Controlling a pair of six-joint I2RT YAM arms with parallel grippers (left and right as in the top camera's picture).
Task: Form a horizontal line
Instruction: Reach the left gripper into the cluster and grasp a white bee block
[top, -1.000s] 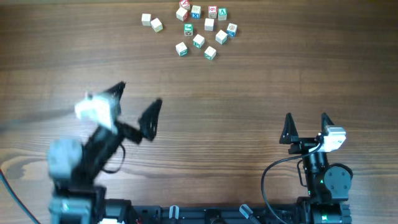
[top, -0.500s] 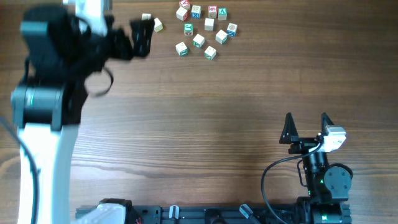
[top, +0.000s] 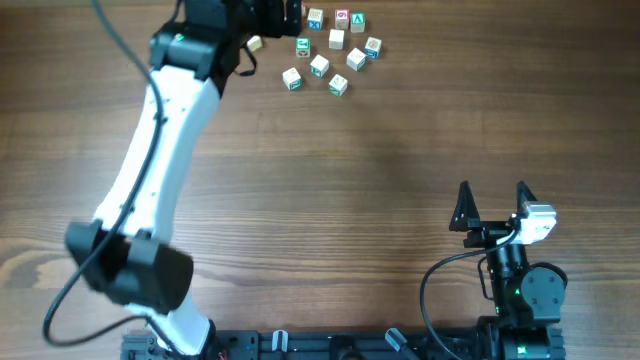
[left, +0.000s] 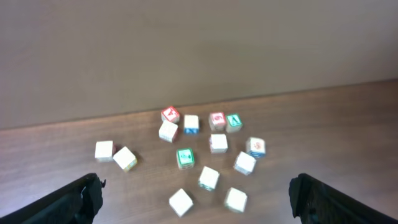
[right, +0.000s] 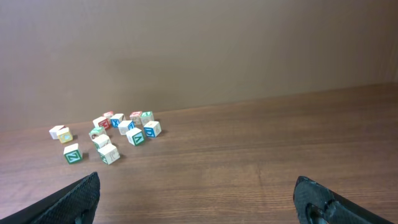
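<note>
Several small pale wooden letter cubes (top: 330, 50) lie loose and scattered at the far edge of the table, with red, blue and green marks. They also show in the left wrist view (left: 208, 178) and in the right wrist view (right: 109, 152). No straight row of three touching cubes shows. My left gripper (top: 268, 14) is open and empty, above the left side of the cluster; its fingers frame the cubes in the left wrist view (left: 196, 190). A green-marked cube (left: 185, 157) lies mid-cluster. My right gripper (top: 492, 202) is open and empty near the front, far from the cubes (right: 199, 193).
The left arm (top: 160, 150) stretches diagonally across the left half of the wooden table (top: 400, 140). Two cubes (left: 115, 154) lie apart on the left of the cluster. A brown wall stands behind the table's far edge.
My left arm has swung from the front left out to the far edge, its gripper now over the left side of the cubes. The right arm has not moved.
</note>
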